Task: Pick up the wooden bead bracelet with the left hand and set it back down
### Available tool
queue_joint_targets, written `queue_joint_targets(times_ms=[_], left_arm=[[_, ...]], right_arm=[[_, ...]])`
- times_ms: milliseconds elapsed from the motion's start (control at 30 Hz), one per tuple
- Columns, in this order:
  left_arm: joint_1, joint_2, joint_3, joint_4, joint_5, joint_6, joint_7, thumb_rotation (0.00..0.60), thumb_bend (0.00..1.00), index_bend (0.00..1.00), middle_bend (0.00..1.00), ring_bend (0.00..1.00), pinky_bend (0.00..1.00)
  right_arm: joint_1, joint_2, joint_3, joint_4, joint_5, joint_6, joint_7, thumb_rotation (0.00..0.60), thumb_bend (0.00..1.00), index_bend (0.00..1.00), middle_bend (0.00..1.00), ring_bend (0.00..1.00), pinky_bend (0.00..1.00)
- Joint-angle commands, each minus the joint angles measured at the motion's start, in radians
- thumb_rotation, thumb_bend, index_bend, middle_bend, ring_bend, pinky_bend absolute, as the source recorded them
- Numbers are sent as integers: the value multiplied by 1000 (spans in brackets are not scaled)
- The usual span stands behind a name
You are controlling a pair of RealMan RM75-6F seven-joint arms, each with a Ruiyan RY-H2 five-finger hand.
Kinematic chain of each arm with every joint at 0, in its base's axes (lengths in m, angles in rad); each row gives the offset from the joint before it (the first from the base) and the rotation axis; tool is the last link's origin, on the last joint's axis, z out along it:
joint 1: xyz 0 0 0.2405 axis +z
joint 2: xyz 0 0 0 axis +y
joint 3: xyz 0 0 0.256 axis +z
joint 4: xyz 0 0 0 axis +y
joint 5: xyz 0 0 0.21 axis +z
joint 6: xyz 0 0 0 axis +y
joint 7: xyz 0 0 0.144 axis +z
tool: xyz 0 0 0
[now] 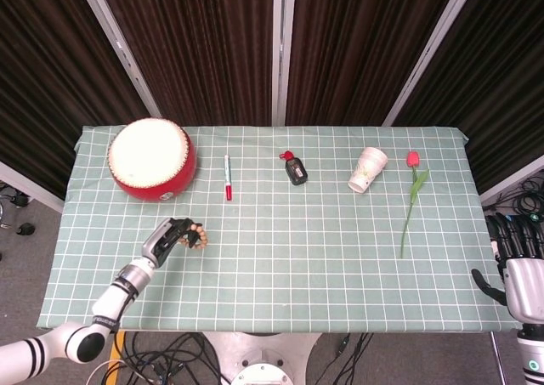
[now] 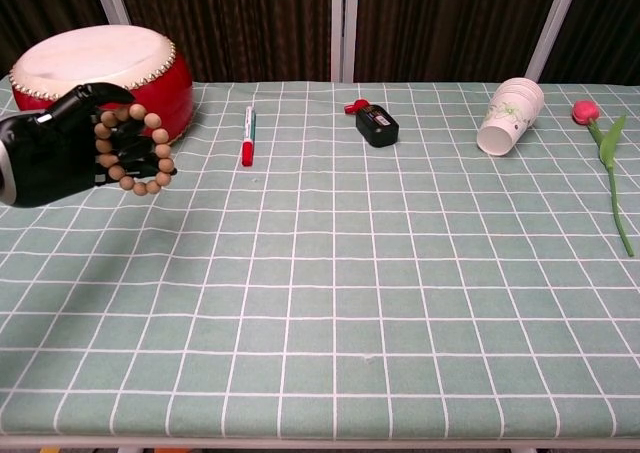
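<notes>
red drum (image 1: pixel 151 160) | marker (image 1: pixel 228 178) | black bottle (image 1: pixel 294 168) | paper cup (image 1: pixel 368 169) | rose (image 1: pixel 412 189)

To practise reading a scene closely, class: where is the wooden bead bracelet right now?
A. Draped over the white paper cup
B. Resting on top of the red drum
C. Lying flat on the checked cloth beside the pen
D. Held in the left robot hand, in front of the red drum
D: the wooden bead bracelet hangs looped around the fingers of the left robot hand, in front of the red drum.

Wooden bead bracelet (image 2: pixel 139 151) (loop upright) held in left hand (image 2: pixel 55 153).
</notes>
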Motion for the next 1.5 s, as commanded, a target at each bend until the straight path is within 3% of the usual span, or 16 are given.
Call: queue_joint_targets(times_ms=[33, 267, 467, 567, 767, 1000, 1367, 1500], left_arm=[[3, -10, 6, 11, 30, 17, -4, 253, 546, 685, 725, 478, 121], [-5, -16, 18, 36, 81, 18, -59, 411, 551, 641, 703, 477, 120], [-14, -15, 24, 47, 87, 13, -85, 334, 531, 642, 702, 477, 121], [-15, -16, 28, 49, 88, 15, -90, 332, 532, 644, 704, 477, 121], [-19, -16, 33, 53, 100, 22, -101, 340, 563, 625, 683, 475, 120], [-28, -14, 48, 61, 132, 32, -128, 439, 633, 533, 641, 467, 117], [-44, -12, 68, 69, 164, 48, -168, 467, 761, 449, 580, 467, 115], [-49, -11, 77, 72, 178, 57, -185, 435, 773, 443, 577, 467, 114]], right_arm=[[0, 0, 0, 0, 0, 0, 0, 600, 122, 0, 74, 0, 0], [0, 2, 2, -2, 4, -2, -2, 600, 122, 0, 73, 0, 0], [2, 2, 2, -6, 6, -6, -8, 600, 122, 0, 73, 0, 0], [3, 3, 3, -7, 7, -8, -10, 600, 122, 0, 73, 0, 0], [5, 5, 5, -10, 7, -8, -12, 600, 123, 0, 74, 0, 0], [2, 8, 5, -11, 8, -5, -10, 600, 122, 0, 73, 0, 0], [1, 8, 3, -8, 10, -6, -4, 600, 122, 0, 75, 0, 0], [1, 8, 4, -8, 12, -7, -4, 600, 123, 0, 76, 0, 0]])
